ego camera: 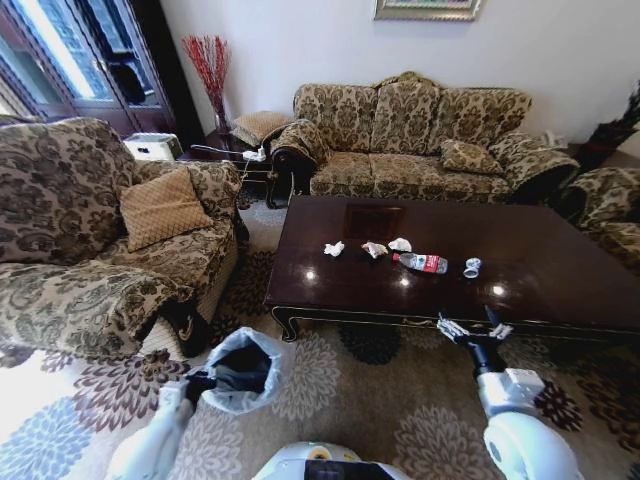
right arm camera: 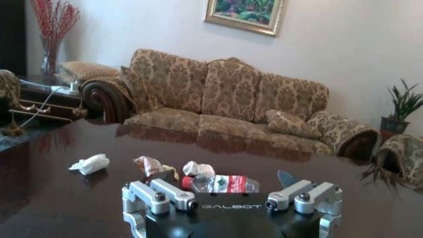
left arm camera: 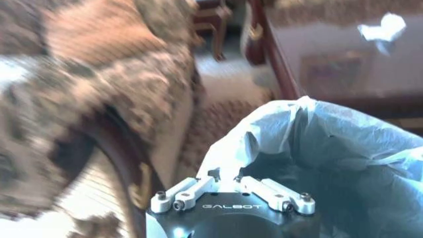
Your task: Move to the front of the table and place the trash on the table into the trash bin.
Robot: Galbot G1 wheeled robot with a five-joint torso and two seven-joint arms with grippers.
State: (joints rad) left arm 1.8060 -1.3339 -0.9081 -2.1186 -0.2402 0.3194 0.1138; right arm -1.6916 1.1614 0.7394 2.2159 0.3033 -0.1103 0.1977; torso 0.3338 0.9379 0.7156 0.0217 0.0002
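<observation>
Directly ahead of the right pincer (ego camera: 473,328), fingers spread wide and empty at the desk's (ego camera: 560,290) near edge, lies the plastic bottle (ego camera: 421,263), long axis crosswise, while the left pincer (ego camera: 196,383) grips the trash bin (ego camera: 243,368).

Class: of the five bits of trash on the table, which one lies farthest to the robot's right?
The small crushed clear piece. It lies alone, right of the bottle; the wrapper and the two tissues lie further left.
</observation>
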